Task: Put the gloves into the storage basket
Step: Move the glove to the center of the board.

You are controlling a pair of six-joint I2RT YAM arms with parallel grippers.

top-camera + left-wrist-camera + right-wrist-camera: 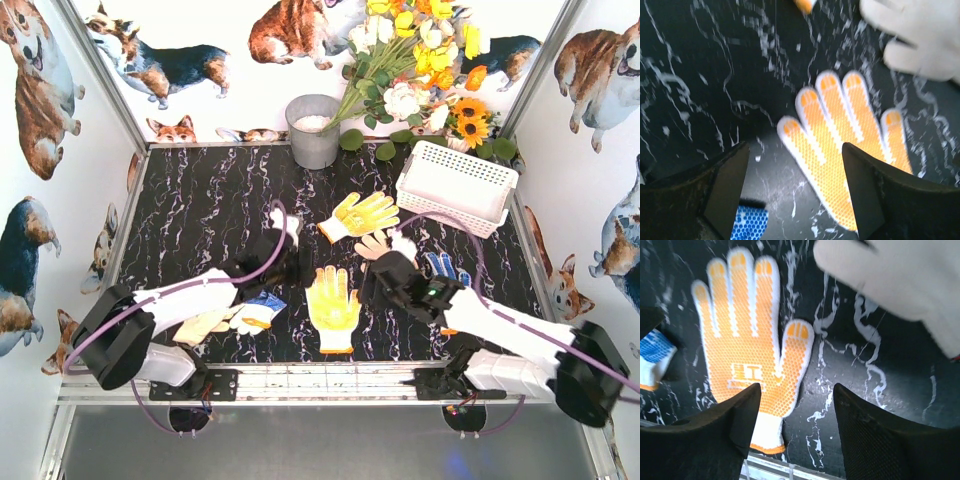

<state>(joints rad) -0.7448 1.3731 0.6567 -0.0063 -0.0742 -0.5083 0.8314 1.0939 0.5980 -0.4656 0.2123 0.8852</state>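
Observation:
A yellow-and-white glove (332, 305) lies flat at the front centre, between my two grippers; it also shows in the left wrist view (850, 150) and the right wrist view (745, 355). My left gripper (300, 266) is open and empty just left of it (795, 190). My right gripper (375, 285) is open and empty just right of it (797, 415). A second yellow glove (358, 215) lies further back. A blue-dotted glove (262, 311) and a cream glove (205, 325) lie under my left arm. A white glove (385, 243) lies by my right gripper. The white storage basket (455, 185) stands at the back right.
A grey metal bucket (313, 130) stands at the back centre, with a bunch of flowers (420, 60) leaning beside it. Another blue-dotted glove (440, 265) lies beside my right arm. Walls close in both sides.

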